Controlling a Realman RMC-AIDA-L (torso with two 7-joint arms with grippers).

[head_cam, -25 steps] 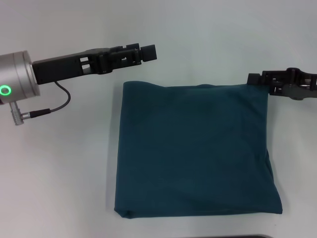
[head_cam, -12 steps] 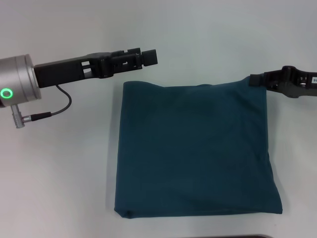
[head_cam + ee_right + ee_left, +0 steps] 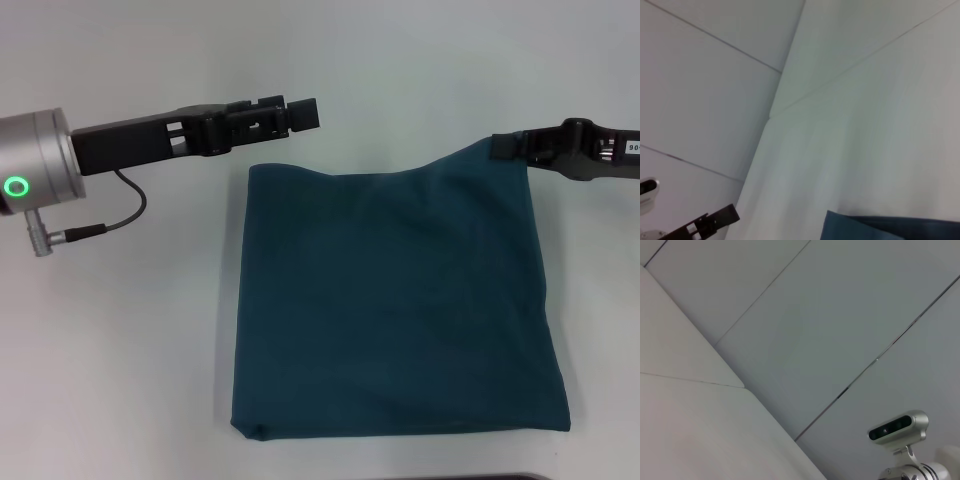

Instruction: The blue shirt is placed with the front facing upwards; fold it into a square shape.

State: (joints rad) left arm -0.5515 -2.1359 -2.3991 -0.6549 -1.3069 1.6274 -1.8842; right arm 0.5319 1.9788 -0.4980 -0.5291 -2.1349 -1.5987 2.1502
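Pretty much done: blue shirt (image 3: pixel 395 300) already folded into a rough square mid-table (image 3: pixel 120 350), right gripper (image 3: pixel 505 146) pinching its far right corner up, left gripper (image 3: pixel 300 113) near far-left corner, open and empty.

A plain white bench (image 3: pixel 120 350) is seen filling the head view, its surface matte and unmarked. One thing is carried directly on it: the blue shirt (image 3: pixel 390 300), folded into a roughly square block of dark teal with only plain cloth shown. The shirt is laid from the centre of the view toward 5 o'clock, with its edges at 6 and 9 o'clock resting flat on the bench. Its corner at about 2 o'clock is raised off the surface and drawn to a peak. Bare bench is shown at 9 and 12 o'clock. In the right wrist view a teal edge is seen held up in front of the pale wall.
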